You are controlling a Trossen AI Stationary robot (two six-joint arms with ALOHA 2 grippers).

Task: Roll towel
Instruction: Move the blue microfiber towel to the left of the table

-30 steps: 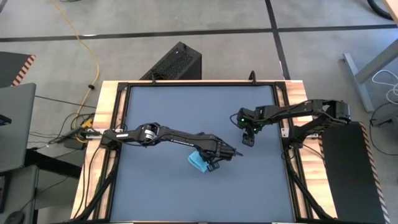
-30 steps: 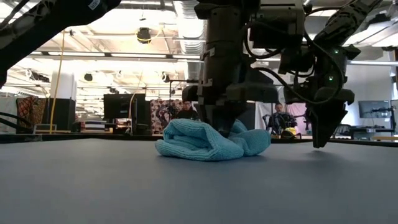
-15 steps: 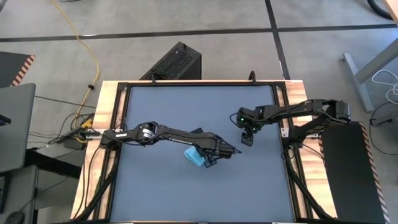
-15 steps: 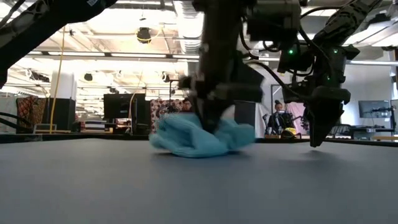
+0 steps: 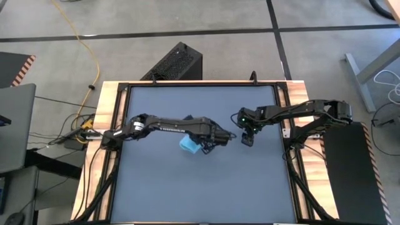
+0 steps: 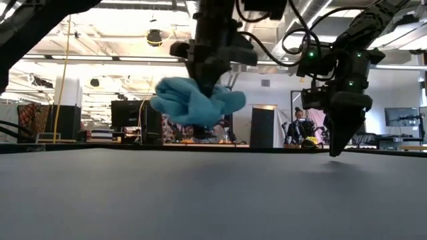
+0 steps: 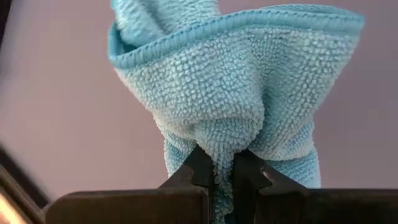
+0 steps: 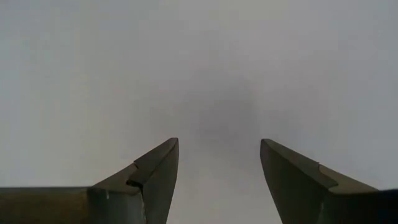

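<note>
Dark grey tabletop (image 5: 162, 187) sitting in a black frame with wooden side rails (image 5: 100, 125). Black perforated box (image 5: 175, 62) lying on the floor beyond the far edge. Yellow cable (image 5: 94, 56) trailing far left. Person (image 6: 298, 127) sitting in the room behind.

I can't make out any readable text, label, brand, number or sign from my station in any of the four views. The screens in the room beyond the table are too small and dim to read in the low view, and the dark box on the floor past the table's far edge shows no lettering I can make out from above.
</note>
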